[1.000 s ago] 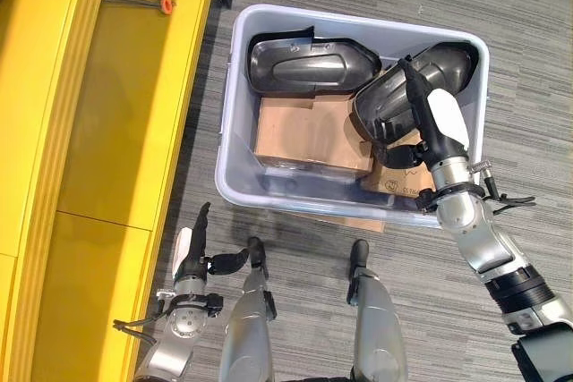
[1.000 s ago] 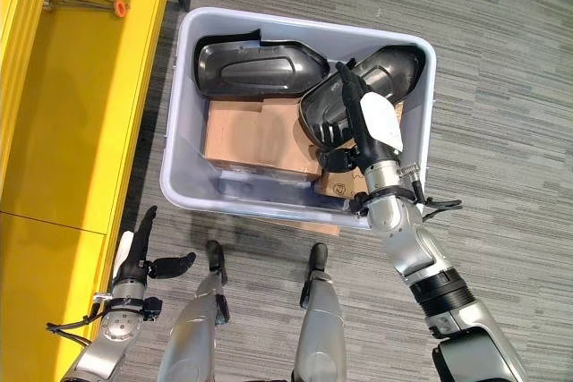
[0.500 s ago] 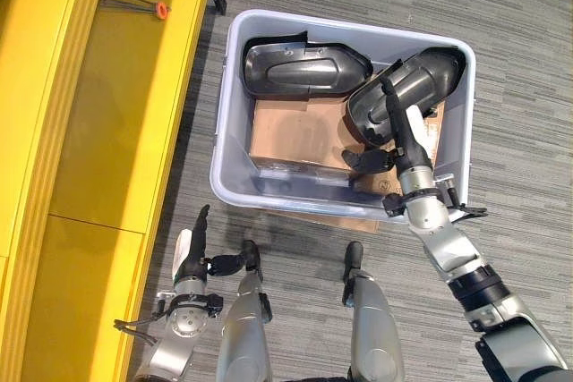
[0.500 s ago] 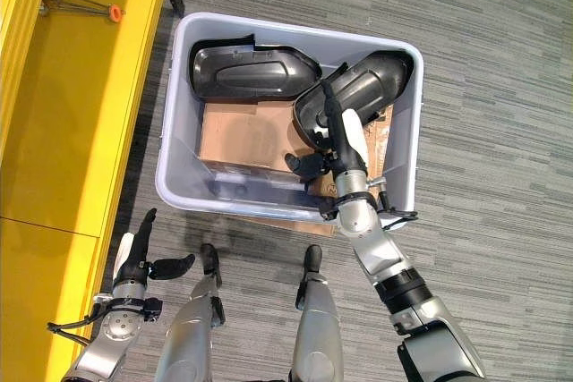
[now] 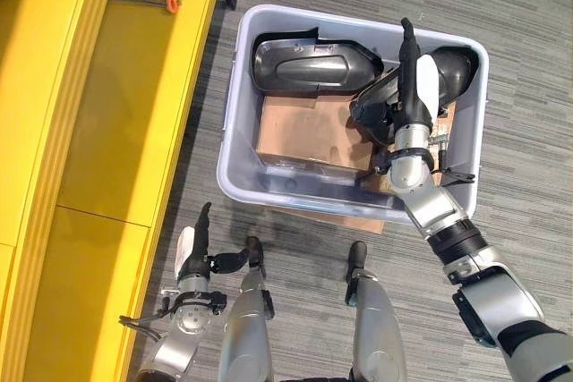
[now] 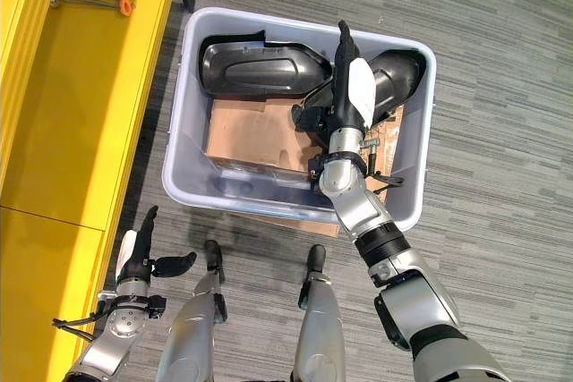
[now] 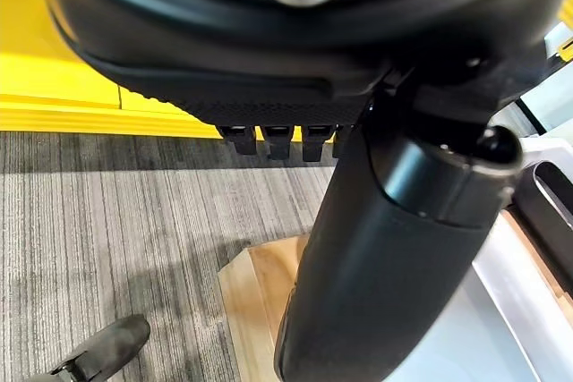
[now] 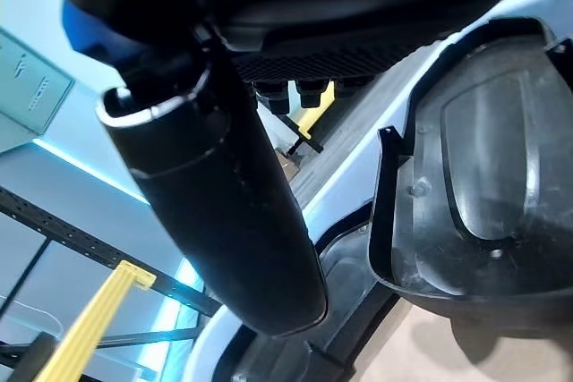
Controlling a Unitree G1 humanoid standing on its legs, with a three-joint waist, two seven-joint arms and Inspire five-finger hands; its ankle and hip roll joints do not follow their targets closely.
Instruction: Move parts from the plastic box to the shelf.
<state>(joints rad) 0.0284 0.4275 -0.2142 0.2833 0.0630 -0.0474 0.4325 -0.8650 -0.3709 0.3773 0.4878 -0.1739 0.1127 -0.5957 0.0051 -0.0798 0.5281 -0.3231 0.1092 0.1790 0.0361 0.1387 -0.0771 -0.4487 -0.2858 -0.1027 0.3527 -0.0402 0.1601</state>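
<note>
Parts — two dark moulded plastic shells — lie in the grey plastic box (image 5: 235,154) on the carpeted floor; none is on the yellow shelf (image 5: 107,114) yet. Nearest, the left hand (image 5: 195,252) hangs low beside the shelf's front edge, fingers straight and relaxed, holding nothing. Beyond it the right hand (image 5: 414,87) reaches over the near wall of the box, its fingers straight and together, pointing toward the far wall and lying over the right-hand part (image 5: 430,78), which leans tilted against the far right corner. Whether they touch it I cannot tell; nothing is curled round it. Cardboard cartons cover part of the box floor, and the second part (image 5: 309,64) rests along the far wall, just beside the first.

The step in hand looks like the reach for the first pick — no grasp yet. Next, the right hand would probably need to close on an edge of the tilted part and lift it clear of the box wall before carrying it left to the shelf.
</note>
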